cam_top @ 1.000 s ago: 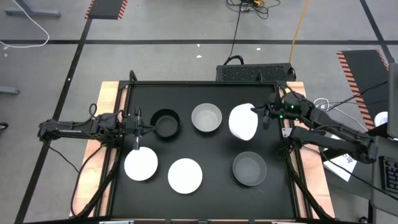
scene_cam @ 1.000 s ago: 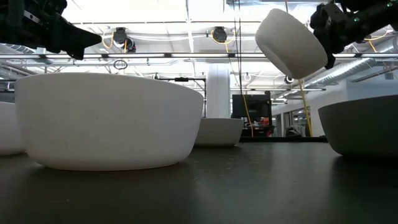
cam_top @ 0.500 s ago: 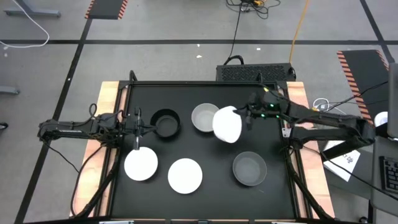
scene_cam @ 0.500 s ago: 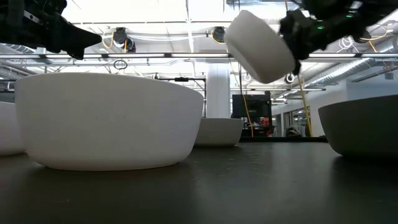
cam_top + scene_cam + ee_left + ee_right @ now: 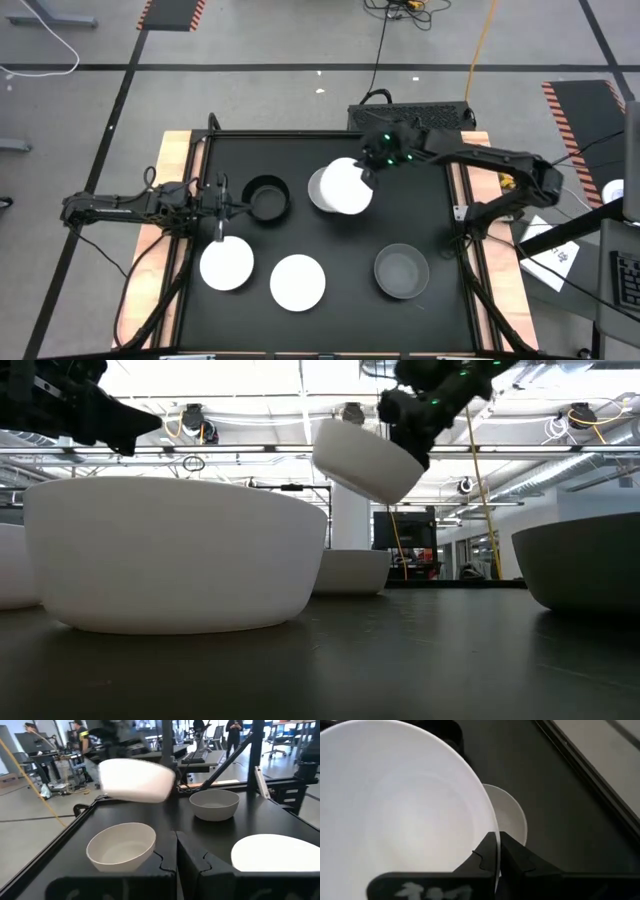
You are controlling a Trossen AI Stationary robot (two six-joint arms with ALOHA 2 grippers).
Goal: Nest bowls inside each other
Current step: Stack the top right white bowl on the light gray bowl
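White bowl [image 5: 345, 186] hangs clamped in right gripper [image 5: 372, 170] above light grey bowl [image 5: 318, 188].

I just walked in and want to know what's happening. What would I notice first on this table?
A white bowl hangs tilted in the air, held at its rim by the right pincer, right over the light grey bowl at the back of the black table. The other bowls sit apart, not stacked: a black bowl beside the waiting left pincer, and a dark grey bowl at front right.
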